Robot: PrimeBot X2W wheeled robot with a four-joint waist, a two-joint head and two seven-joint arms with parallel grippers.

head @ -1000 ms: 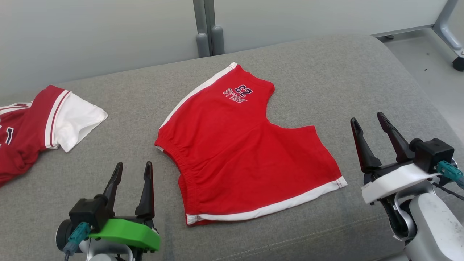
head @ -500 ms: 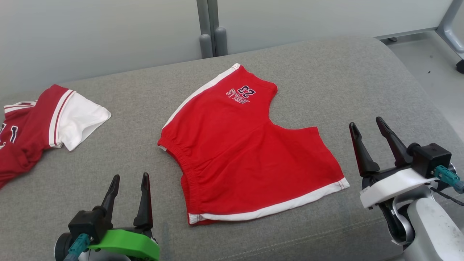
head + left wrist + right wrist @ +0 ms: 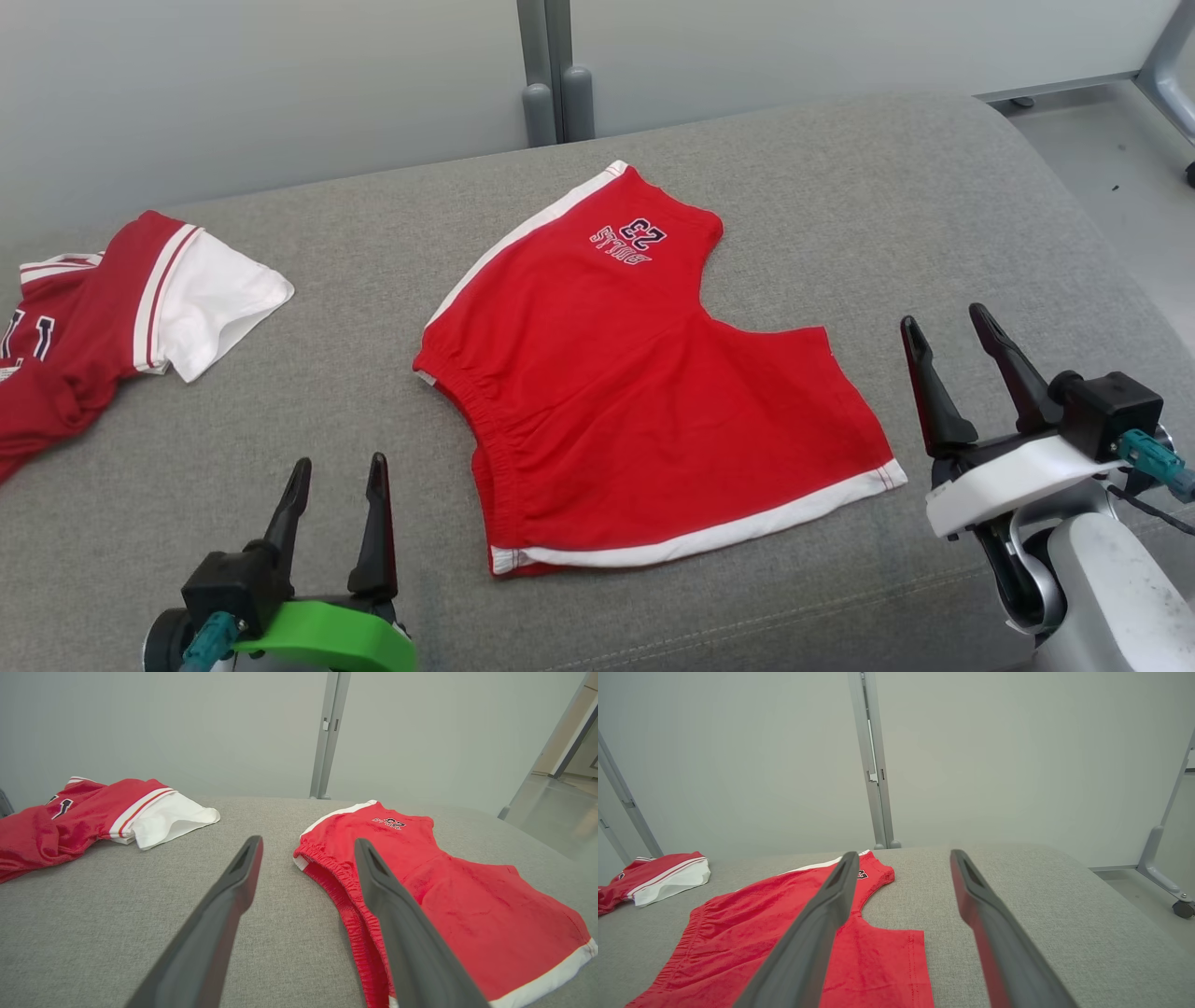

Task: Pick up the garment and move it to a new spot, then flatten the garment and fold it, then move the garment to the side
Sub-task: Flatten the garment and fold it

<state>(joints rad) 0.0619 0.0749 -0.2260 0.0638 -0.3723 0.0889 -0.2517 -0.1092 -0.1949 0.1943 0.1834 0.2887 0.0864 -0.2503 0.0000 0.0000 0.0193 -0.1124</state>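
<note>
Head view: L gripper (image 3: 340,460) lower (cam shifted), R gripper (image 3: 943,315) same; both spread, empty.

The shorts (image 3: 644,411) are red with white trim and navy lettering, the jersey (image 3: 93,317) red and white, the cushion (image 3: 887,205) grey.

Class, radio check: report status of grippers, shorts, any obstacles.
Left gripper open, empty. Right gripper open, empty. Red shorts spread flat, unfolded. Jersey apart at left.
</note>
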